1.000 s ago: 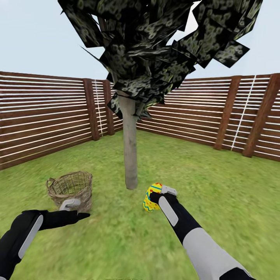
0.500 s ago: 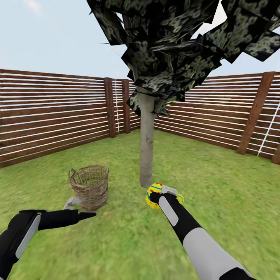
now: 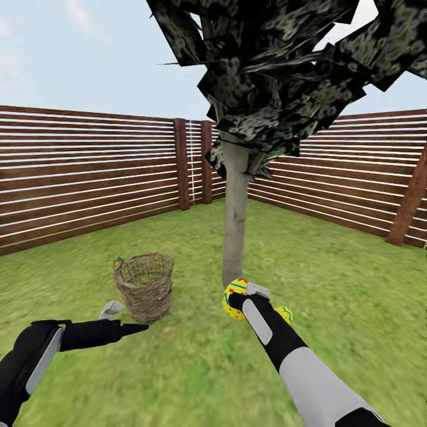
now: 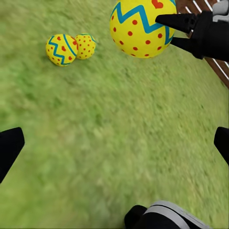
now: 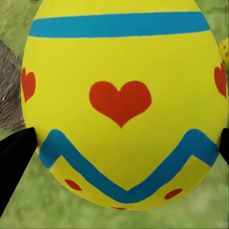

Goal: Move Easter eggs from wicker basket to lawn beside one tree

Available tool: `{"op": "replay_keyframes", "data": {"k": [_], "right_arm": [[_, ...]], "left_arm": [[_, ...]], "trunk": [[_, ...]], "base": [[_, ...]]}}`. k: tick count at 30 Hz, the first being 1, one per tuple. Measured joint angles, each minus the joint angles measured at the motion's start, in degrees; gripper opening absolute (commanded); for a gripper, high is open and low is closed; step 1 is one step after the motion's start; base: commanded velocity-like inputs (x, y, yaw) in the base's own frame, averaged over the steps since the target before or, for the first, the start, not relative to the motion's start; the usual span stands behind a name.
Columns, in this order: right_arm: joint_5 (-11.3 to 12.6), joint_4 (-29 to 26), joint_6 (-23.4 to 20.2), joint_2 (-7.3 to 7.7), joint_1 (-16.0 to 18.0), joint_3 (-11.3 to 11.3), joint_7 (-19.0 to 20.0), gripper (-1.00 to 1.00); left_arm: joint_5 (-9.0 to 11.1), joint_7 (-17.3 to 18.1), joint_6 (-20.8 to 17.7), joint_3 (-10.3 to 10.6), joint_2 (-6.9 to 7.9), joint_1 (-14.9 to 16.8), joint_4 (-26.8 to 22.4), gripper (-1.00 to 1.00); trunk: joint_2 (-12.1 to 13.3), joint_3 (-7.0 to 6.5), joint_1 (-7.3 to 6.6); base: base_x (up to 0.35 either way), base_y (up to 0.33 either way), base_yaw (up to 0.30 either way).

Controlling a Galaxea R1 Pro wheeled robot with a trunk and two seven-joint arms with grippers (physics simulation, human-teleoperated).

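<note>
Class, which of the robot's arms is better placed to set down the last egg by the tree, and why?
Right: its tool already grips the egg near the tree, beside two eggs on the lawn. The left tool is open, empty.

Yellow egg [image 5: 124, 105] held off the lawn [image 3: 178, 367], two eggs [image 4: 70, 47] touching on grass, basket [image 3: 144, 286] upright near tree [image 3: 235, 225]

Brown fence [image 3: 89, 172] of horizontal slats with thick posts [image 3: 181, 164] encloses the yard on the left, far and right sides; corner at far centre-left. Pale blue sky [image 3: 89, 65] above, faint cloud at upper left. Even daylight, no strong shadows.
</note>
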State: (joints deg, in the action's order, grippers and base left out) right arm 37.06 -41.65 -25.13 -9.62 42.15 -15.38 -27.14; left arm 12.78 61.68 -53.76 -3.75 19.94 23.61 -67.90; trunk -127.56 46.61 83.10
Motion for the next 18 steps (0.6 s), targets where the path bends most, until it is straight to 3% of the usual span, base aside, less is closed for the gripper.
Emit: {"op": "replay_keyframes", "data": {"k": [6, 18], "right_arm": [[0.06, 0.00, 0.01, -0.04, 0.01, 0.01, 0.02, -1.00], [0.06, -0.01, 0.00, -0.15, 0.00, -0.04, -0.02, -1.00]], "left_arm": [[0.06, 0.11, 0.07, -0.09, 0.01, -0.01, -0.01, 1.00], [0.08, -0.35, 0.18, -0.10, 0.00, 0.00, -0.01, 1.00]], "trunk": [[0.00, -0.12, 0.00], [0.00, -0.33, -0.02]], "base": [[0.033, -0.341, 0.097], [0.214, -0.252, 0.057]]}}
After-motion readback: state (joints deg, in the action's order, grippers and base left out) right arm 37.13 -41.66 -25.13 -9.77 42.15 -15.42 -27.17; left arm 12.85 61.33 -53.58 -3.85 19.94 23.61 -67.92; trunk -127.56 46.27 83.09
